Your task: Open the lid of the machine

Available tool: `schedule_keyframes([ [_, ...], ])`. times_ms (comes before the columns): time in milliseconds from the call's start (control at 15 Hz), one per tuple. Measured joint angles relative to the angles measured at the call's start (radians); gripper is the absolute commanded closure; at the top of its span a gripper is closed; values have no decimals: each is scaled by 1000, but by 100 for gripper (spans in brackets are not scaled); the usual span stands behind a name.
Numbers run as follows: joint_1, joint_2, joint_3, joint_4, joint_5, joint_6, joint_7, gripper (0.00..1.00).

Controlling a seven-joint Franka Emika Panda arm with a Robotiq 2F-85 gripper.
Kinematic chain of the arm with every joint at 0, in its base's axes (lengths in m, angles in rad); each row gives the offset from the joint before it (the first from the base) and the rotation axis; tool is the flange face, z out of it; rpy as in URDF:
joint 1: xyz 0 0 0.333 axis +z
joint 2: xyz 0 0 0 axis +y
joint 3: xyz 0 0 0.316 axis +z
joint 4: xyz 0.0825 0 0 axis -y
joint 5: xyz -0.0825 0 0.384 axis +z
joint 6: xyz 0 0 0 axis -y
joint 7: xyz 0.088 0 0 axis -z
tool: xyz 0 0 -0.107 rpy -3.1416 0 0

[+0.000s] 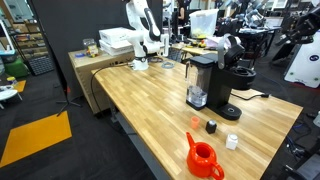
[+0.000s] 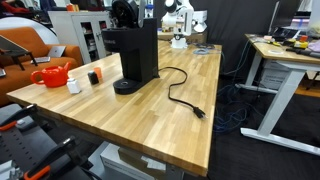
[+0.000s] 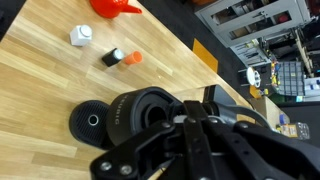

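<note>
Gripper (image 3: 186, 128) hangs just above the lid (image 3: 150, 104).

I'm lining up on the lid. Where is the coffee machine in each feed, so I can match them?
In an exterior view: the machine stands right of centre, at mid height.
In an exterior view: it stands left of centre, in the upper half.
Wrist view: seen from above, it sits at lower centre.
Shared landmark: the orange-red teapot, bottom centre, far left, and top edge respectively.
</note>
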Motion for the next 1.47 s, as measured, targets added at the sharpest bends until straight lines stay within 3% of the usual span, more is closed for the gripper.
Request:
schedule_keyframes([
  [67, -17, -34, -18, -16, -24, -36, 0, 91],
  [200, -48, -84, -49, -52, -61, -99, 0, 86],
  [400, -88, -110, -86, -106, -102, -162, -4, 60],
  [600, -127, -113, -115, -141, -137, -210, -4, 41],
  [667, -140, -113, -126, -146, -144, -228, -4, 58],
  [867, -169, -114, -148, -147, -148, -257, -3, 41],
  [1467, -169, -114, -147, -147, -148, -262, -3, 41],
])
